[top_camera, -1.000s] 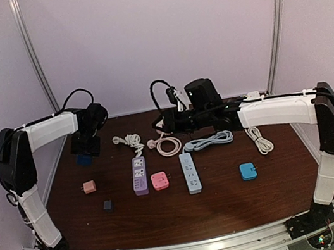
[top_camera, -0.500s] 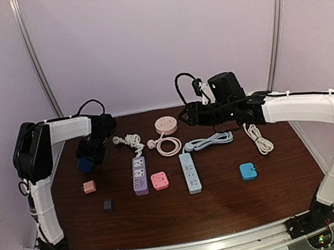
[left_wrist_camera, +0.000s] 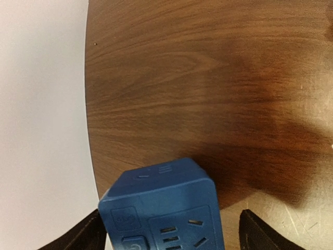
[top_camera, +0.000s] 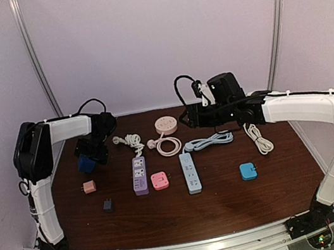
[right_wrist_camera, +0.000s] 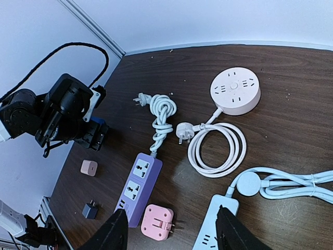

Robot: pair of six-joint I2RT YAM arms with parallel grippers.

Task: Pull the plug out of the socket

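A blue cube socket (left_wrist_camera: pixel 161 208) sits between the fingers of my left gripper (left_wrist_camera: pixel 171 232) at the far left of the table. The left finger (left_wrist_camera: pixel 88 234) is against it and the right finger (left_wrist_camera: pixel 257 234) stands off with a gap, so the jaws are open. No plug shows in its visible faces. In the top view the cube (top_camera: pixel 85 163) is under the left gripper (top_camera: pixel 91 152). A small dark plug (top_camera: pixel 107 205) lies loose nearer me. My right gripper (top_camera: pixel 188 116) is open, empty and held high over the strips (right_wrist_camera: pixel 171 234).
On the table are a round pale socket (top_camera: pixel 166 125) with a coiled cord, a purple strip (top_camera: pixel 139 174), a pink square adapter (top_camera: pixel 160 181), a light blue strip (top_camera: pixel 190 172), a small pink cube (top_camera: pixel 89 187), a blue adapter (top_camera: pixel 248 171) and a white cable (top_camera: pixel 259 138).
Over the last second my right arm swung right, uncovering the round socket. My left arm shifted over the blue cube. Almost nothing moved in the last half second.
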